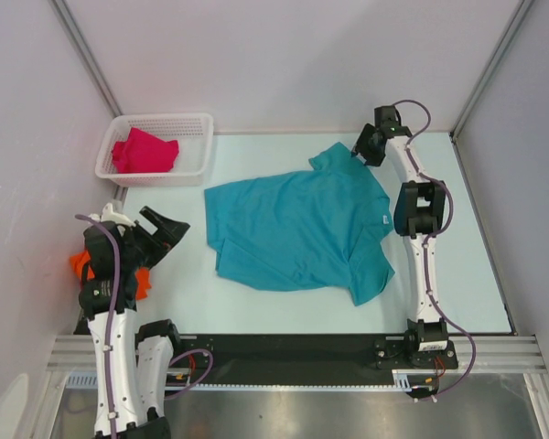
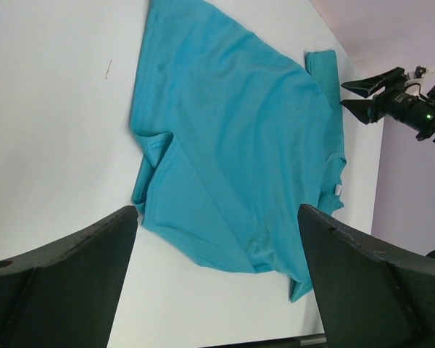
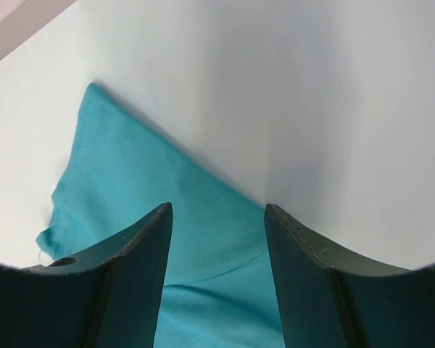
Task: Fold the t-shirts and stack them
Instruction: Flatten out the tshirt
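Observation:
A teal-blue t-shirt (image 1: 297, 229) lies spread, somewhat rumpled, in the middle of the table (image 1: 467, 274). My right gripper (image 1: 359, 146) hovers open just over the shirt's far sleeve (image 3: 123, 181), with cloth showing between the jaws (image 3: 217, 206) but not pinched. My left gripper (image 1: 169, 227) is open and empty, raised left of the shirt and pointing toward it (image 2: 217, 210). A magenta-red t-shirt (image 1: 145, 151) is bunched in the basket. Beside the left arm a bright orange t-shirt (image 1: 80, 266) is mostly hidden.
The white lattice basket (image 1: 156, 120) stands at the far left corner. Walls close in the table at the back and both sides. In the left wrist view the right gripper (image 2: 359, 94) shows beyond the shirt (image 2: 232, 145).

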Motion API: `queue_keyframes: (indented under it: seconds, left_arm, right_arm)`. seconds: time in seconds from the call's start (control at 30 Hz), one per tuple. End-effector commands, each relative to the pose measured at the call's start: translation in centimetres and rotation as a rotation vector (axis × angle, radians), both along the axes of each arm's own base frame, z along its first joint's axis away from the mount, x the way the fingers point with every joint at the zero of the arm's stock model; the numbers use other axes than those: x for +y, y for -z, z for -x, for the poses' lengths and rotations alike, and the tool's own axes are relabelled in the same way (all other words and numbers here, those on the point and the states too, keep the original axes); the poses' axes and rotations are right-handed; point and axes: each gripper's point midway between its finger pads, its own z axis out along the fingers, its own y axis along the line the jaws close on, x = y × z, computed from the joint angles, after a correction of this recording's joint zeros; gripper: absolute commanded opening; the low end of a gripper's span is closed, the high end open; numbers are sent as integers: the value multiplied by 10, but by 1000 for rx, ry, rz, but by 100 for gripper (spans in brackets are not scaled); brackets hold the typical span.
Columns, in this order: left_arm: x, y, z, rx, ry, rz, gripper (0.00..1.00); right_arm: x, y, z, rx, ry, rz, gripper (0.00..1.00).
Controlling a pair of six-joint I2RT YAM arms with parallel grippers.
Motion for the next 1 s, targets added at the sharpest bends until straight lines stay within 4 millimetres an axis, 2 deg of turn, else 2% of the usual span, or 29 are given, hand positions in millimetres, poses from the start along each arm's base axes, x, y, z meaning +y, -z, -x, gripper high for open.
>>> queue_keyframes:
  seconds: [0.0, 0.13, 0.2, 0.3, 0.33, 0.4, 0.43, 0.47, 0.57, 0.77, 0.8, 0.9, 0.97]
  left_arm:
    - [5, -13, -5, -36, -4, -27, 97]
    - [5, -13, -8, -35, -4, -21, 97]
    - [5, -15, -9, -39, -5, -20, 97]
    - [5, -17, -10, -41, -6, -19, 97]
    - [5, -17, -10, -42, -7, -18, 97]
    - [5, -16, -10, -40, -8, -15, 97]
    - [5, -15, -10, -38, -8, -14, 97]
    - [5, -14, -10, -37, -9, -13, 97]
    - [4, -12, -11, -38, -10, -1, 97]
    - [1, -10, -12, -46, 0, 17, 97]
    - [1, -10, -12, -46, 1, 18, 97]
    - [0, -9, -11, -47, 9, 19, 97]
    - [0, -10, -10, -48, 9, 15, 97]
  right_arm:
    - [-20, 5, -9, -23, 30, 77, 59]
    - [-24, 16, -7, -5, 30, 81, 59]
    - [-21, 30, -3, 23, 18, 72, 58]
    - [-17, 43, 2, 49, -2, 56, 48]
    - [-17, 47, 3, 57, -7, 51, 38]
    - [-13, 50, 4, 60, -23, 39, 26]
    - [-12, 49, 4, 58, -26, 38, 13]
    - [-10, 48, 4, 58, -35, 31, 7]
    - [-9, 45, 6, 60, -48, 32, 0]
    - [-14, 34, 11, 63, -44, 60, 1]
    - [-15, 32, 11, 65, -40, 62, 16]
    - [-15, 28, 10, 58, -34, 55, 50]
    - [-10, 26, 10, 57, -37, 29, 57]
